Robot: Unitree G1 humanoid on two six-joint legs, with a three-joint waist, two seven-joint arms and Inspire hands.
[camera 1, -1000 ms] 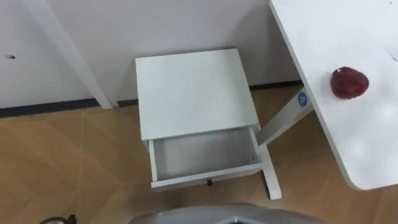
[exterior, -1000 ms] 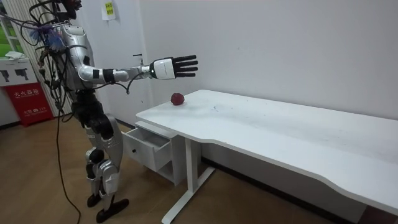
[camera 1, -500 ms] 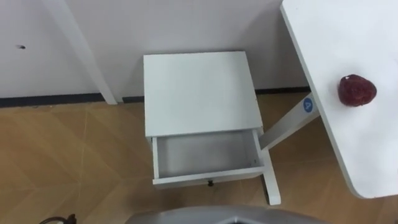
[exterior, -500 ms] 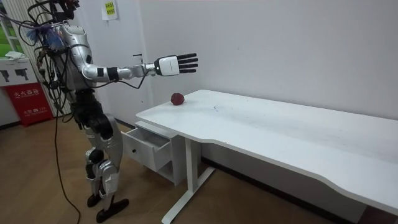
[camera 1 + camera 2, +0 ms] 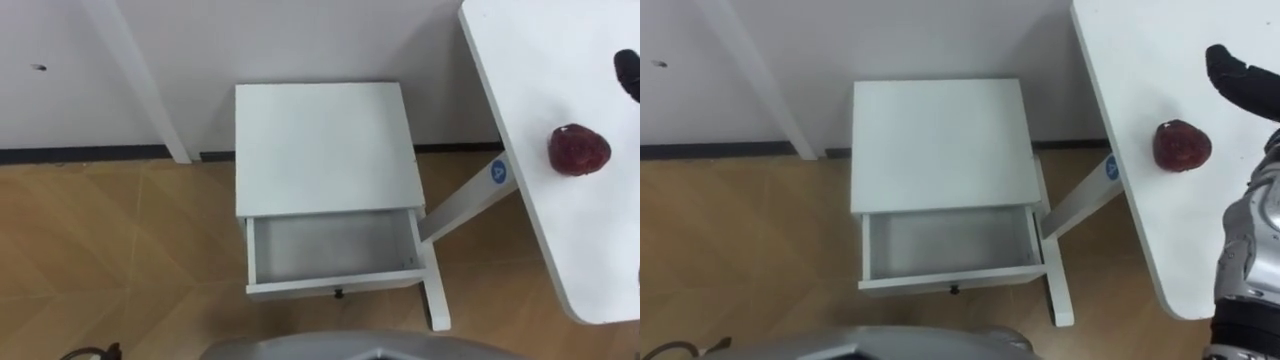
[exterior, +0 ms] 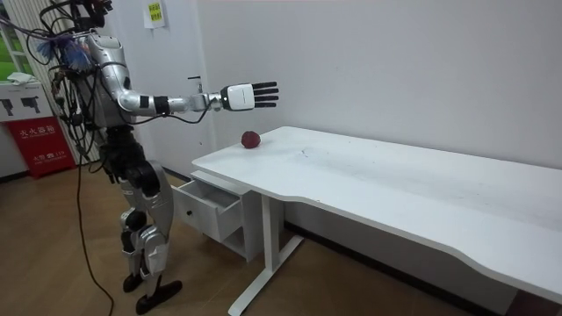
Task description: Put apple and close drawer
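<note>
**A:** Which step is this?

**B:** The reach for the pick-up, as I read it. The robot stands at the left end of the white counter (image 5: 530, 60), and the small white cabinet (image 5: 325, 140) sits just left of that. The cabinet's drawer (image 5: 330, 248) is out toward the robot and has nothing in it, so neither half of the task is done.

**A:** And the arm?

**B:** The right hand (image 6: 235, 97) is stretched out at arm's length over the counter. Its fingers (image 6: 265, 90) are straight and spread apart, holding nothing.

**A:** Where is the fruit in relation to them?

**B:** The apple (image 5: 578, 150) lies on the counter near its left edge, with nothing touching it. In the eye views a dark fingertip shows just beyond it, a little to the right. The room view shows the hand raised well above the counter top, so hand and apple are clearly apart.

**A:** What does the next move need?

**B:** I'd say the hand should come down and draw back a little to the near left, until the palm is over the apple. Then the fingers can curl round it. It should go gently, because a round fruit this close to the edge could roll off if nudged. After that it goes left and down into the drawer, followed by a push on the drawer front
</note>
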